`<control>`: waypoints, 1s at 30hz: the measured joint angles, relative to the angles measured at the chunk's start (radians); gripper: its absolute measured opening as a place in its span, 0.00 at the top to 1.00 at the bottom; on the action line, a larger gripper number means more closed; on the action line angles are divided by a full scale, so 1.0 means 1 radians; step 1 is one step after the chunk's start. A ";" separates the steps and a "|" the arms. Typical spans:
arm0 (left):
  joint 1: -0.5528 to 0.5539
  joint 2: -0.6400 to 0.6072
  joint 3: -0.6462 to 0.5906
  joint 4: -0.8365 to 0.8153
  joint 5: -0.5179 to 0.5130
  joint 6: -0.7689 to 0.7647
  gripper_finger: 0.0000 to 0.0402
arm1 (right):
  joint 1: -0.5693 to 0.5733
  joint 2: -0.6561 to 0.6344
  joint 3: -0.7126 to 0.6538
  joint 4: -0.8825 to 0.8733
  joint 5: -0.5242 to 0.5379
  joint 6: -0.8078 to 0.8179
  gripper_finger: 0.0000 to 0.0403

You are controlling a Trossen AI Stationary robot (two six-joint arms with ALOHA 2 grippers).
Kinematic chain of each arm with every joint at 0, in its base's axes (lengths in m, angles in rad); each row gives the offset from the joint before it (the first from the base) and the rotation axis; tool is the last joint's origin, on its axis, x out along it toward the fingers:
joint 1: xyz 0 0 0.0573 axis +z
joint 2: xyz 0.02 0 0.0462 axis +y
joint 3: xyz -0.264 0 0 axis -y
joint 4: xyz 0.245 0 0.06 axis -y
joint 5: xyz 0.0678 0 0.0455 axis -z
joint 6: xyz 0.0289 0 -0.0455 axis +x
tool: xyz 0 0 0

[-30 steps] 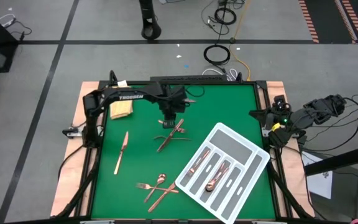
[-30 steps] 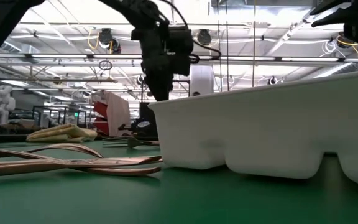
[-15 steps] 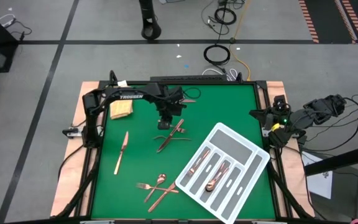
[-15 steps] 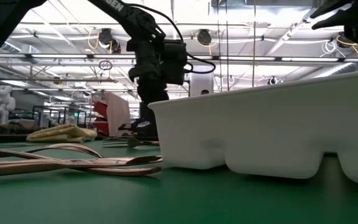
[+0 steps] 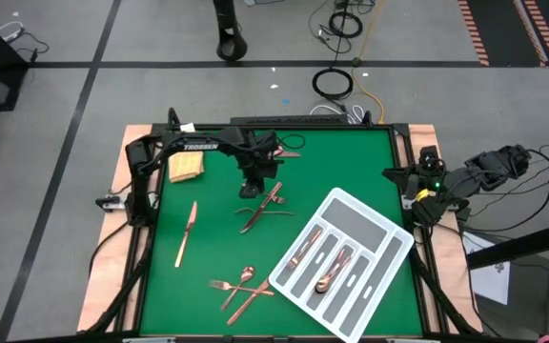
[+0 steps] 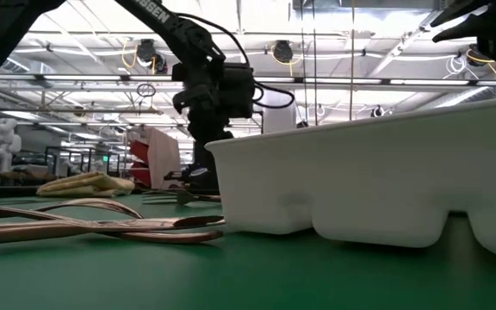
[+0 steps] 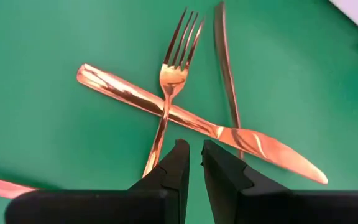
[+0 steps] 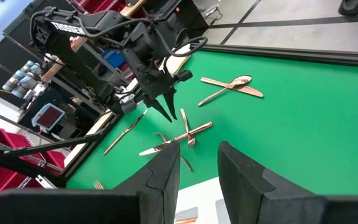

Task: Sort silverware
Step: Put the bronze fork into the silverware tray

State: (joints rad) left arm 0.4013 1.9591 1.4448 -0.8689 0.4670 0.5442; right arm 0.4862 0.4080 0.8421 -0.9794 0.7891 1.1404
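L gripper (image 7: 192,163), fingers nearly together, hangs over crossed fork (image 7: 168,93) & knife (image 7: 197,122): could snag both; R fingers apart.

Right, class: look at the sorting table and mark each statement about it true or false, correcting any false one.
1. A fork lies across a knife just ahead of the left hand. True.
2. The left hand holds a spoon. False: nothing sits between its fingers, which stand slightly apart above the crossed pieces.
3. The tray already holds some silverware. True.
4. The yellow cloth lies inside the tray. False: it lies on the mat near the far left corner.
5. The right hand is working over the tray. False: that arm waits at the table's right edge.
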 joint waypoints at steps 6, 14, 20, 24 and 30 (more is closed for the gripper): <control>0.035 0.000 0.000 -0.002 0.168 0.039 0.87 | 0.000 0.000 0.000 0.000 0.000 0.000 0.76; 0.018 0.000 0.051 -0.004 0.195 0.079 0.87 | 0.000 0.000 0.000 0.000 -0.001 0.000 0.76; 0.017 0.000 0.123 -0.009 0.209 0.119 0.87 | 0.000 0.000 0.000 -0.014 -0.001 0.000 0.76; 0.020 -0.001 0.155 -0.015 0.209 -0.017 0.87 | 0.000 0.000 0.000 -0.020 0.002 0.000 0.76; 0.074 -0.012 0.118 -0.125 0.205 -0.015 0.87 | 0.000 0.000 0.000 -0.031 0.019 -0.001 0.76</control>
State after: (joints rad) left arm 0.4753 1.9475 1.5625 -0.9940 0.6716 0.5291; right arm 0.4859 0.4080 0.8422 -1.0108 0.8085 1.1397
